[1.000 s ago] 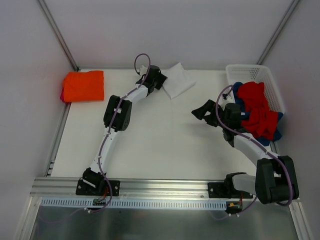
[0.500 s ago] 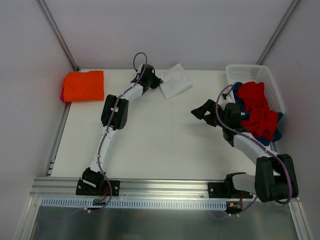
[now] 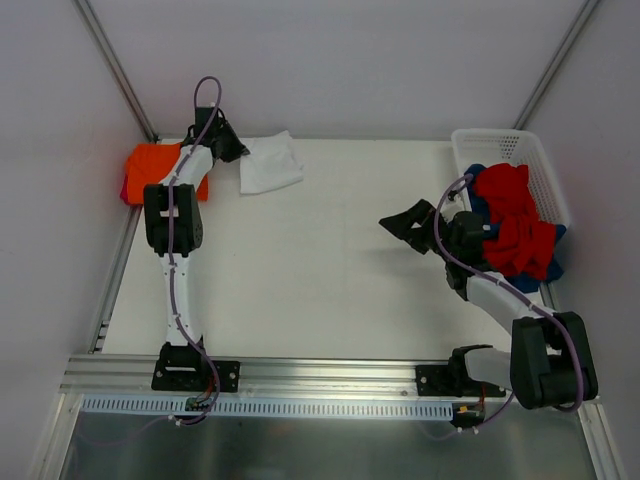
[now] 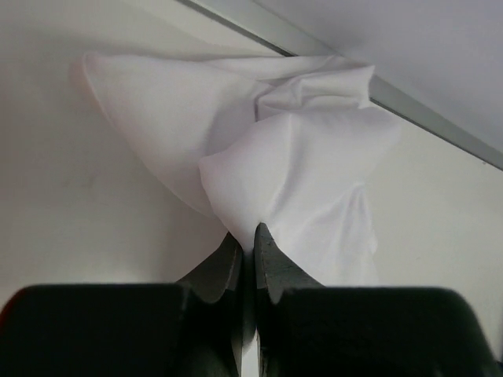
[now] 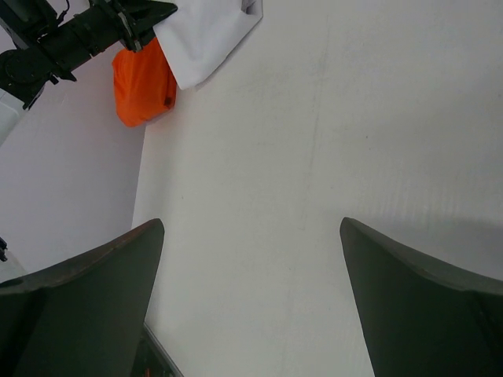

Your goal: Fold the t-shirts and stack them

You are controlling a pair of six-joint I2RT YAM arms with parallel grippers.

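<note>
My left gripper [image 3: 238, 153] is shut on the edge of a folded white t-shirt [image 3: 270, 163] at the table's far left; the left wrist view shows the cloth [image 4: 299, 173] pinched between the fingertips [image 4: 265, 247]. A folded bright orange t-shirt [image 3: 150, 165] lies at the far left corner, partly under my left arm, with a red edge below it. It also shows in the right wrist view [image 5: 141, 82] beside the white t-shirt [image 5: 208, 31]. My right gripper [image 3: 408, 222] is open and empty over the table, left of the basket.
A white perforated basket [image 3: 515, 150] at the far right holds red t-shirts [image 3: 515, 225] and blue cloth [image 3: 552, 265]. Metal frame rails [image 3: 115, 70] run along the table's back corners and near edge.
My left gripper has dragged the white t-shirt leftward along the far edge, from the table's middle back to beside the orange t-shirt. The right arm has barely moved.
</note>
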